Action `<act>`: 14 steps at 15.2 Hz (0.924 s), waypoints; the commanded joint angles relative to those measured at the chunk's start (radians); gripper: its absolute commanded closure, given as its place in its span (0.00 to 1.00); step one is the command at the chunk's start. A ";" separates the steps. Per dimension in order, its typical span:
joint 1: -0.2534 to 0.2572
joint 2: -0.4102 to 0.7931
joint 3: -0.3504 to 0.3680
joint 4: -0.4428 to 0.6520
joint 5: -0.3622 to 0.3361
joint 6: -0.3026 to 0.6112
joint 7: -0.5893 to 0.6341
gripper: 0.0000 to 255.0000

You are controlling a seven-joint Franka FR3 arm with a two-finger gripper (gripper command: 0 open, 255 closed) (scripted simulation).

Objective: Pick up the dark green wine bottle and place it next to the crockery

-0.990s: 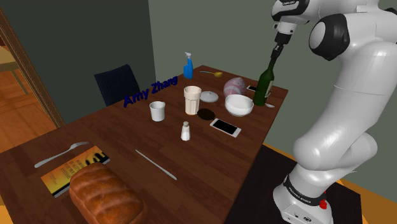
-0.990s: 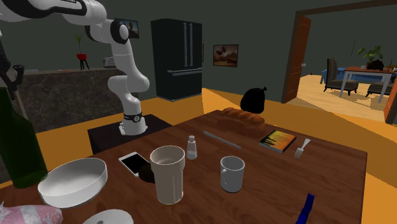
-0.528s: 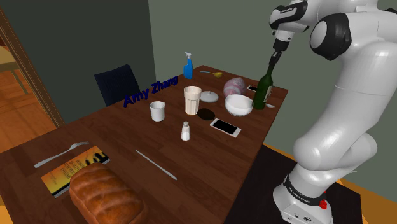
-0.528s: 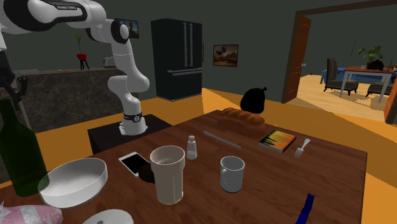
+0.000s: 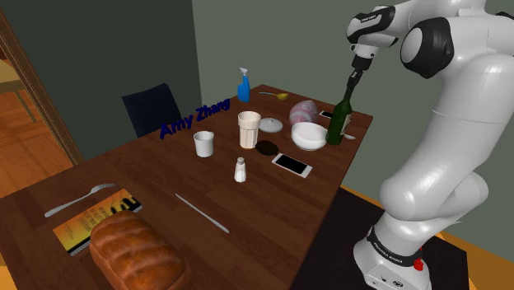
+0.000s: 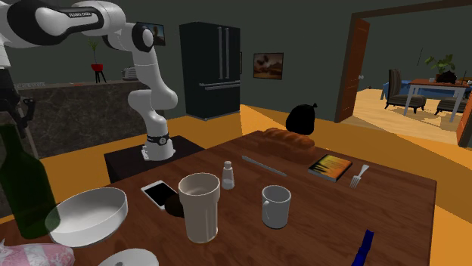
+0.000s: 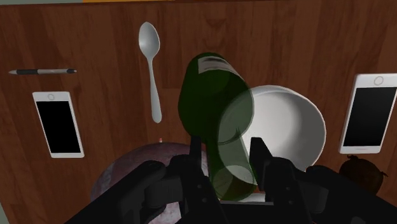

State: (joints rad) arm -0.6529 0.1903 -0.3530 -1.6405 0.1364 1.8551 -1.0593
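The dark green wine bottle (image 5: 336, 123) is upright at the far right part of the table, close beside the white bowl (image 5: 309, 136). My gripper (image 5: 354, 78) is above it, shut on the top of its neck. Along the gripper, the black fingers (image 7: 257, 153) clasp the neck, and the bottle (image 7: 213, 95) overlaps the rim of the bowl (image 7: 292, 121). In the second exterior view the bottle (image 6: 26, 196) stands at the left edge beside the bowl (image 6: 87, 215), with the gripper (image 6: 21, 113) on its neck. I cannot tell whether its base touches the wood.
A tumbler (image 5: 249, 129), mug (image 5: 203, 144), shaker (image 5: 240, 170), phone (image 5: 292, 165), small plate (image 5: 271, 125) and pink bundle (image 5: 302, 111) crowd around the bowl. Near the bottle lie a spoon (image 7: 151, 63) and a second phone (image 7: 57, 124). Bread (image 5: 136, 251), book (image 5: 95, 221) and knife (image 5: 202, 212) occupy the near end.
The gripper has come down with the bottle and shifted it slightly closer to the bowl. Nothing else on the table has moved.
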 commanded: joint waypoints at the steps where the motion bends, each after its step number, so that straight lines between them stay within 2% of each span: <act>1: 0.000 0.000 0.000 0.000 0.000 0.000 0.000 1.00; 2: 0.000 0.000 0.000 0.000 0.000 0.000 0.000 1.00; 3: 0.000 0.000 0.000 0.000 0.000 0.000 0.000 0.00; 8: 0.000 0.000 0.000 0.000 0.000 0.000 0.000 0.00; 12: -0.008 -0.003 -0.005 0.123 -0.003 -0.126 0.004 0.00; 14: -0.008 -0.003 -0.005 0.123 -0.003 -0.125 0.004 0.00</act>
State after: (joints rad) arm -0.6608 0.1859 -0.3583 -1.5255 0.1329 1.7375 -1.0562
